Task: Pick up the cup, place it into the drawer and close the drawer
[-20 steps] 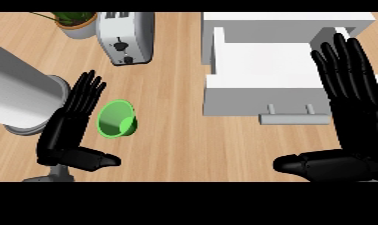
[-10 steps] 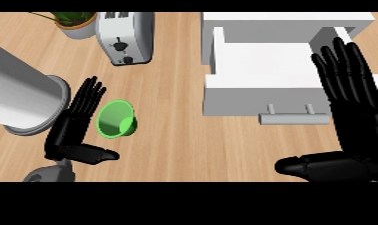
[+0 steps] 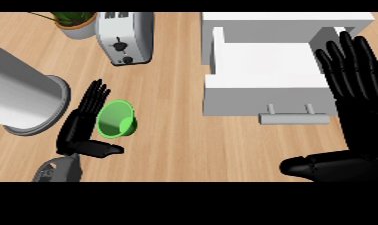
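Green cup [image 3: 117, 119] just right of, maybe touching, L hand [image 3: 80, 128]

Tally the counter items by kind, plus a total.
Cup: 1 (green)
Toaster: 1
Potted plant: 1
Drawer: 1 (white, open)
Grey cylinder: 1
Total: 5

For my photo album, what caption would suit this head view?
Left hand open beside a green cup standing upright; open white drawer waits, right hand raised.
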Tool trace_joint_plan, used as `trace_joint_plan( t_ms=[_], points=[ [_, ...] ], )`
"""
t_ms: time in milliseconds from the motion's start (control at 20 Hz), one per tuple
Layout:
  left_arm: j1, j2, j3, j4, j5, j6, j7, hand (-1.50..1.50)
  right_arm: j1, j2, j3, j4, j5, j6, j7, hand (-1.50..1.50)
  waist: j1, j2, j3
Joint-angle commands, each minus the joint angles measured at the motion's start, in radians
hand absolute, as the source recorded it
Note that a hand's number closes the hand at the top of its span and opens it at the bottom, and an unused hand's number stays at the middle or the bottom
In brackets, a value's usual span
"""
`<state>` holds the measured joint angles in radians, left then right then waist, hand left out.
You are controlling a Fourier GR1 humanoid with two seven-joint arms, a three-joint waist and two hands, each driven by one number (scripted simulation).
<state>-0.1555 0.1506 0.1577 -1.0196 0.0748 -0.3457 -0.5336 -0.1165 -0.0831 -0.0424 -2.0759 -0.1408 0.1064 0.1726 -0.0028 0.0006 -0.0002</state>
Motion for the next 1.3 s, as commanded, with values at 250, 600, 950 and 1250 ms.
trace_joint_plan(
  t_ms=[250,600,950,1250],
  points=[
    [-0.106,0.038,0.036,0.276,-0.041,0.008,-0.182,-1.5,0.041,0.042,0.053,0.031,0.051,-0.006,-0.068,-1.5,-0.001,0.0,0.0],
    [-0.121,0.054,0.025,0.426,-0.071,-0.02,-0.286,-1.5,0.009,0.02,0.028,-0.034,0.027,-0.018,0.022,-1.5,-0.001,0.0,0.0],
    [-0.216,0.062,0.03,0.573,-0.076,-0.061,-0.361,-1.5,0.019,0.021,0.03,-0.004,0.022,0.006,-0.011,-1.5,-0.005,0.002,-0.001],
    [-0.276,0.047,0.047,0.652,-0.064,-0.051,-0.39,-1.5,0.04,0.004,-0.017,0.029,-0.017,0.043,-0.063,-1.5,-0.009,0.003,-0.001]
  ],
)
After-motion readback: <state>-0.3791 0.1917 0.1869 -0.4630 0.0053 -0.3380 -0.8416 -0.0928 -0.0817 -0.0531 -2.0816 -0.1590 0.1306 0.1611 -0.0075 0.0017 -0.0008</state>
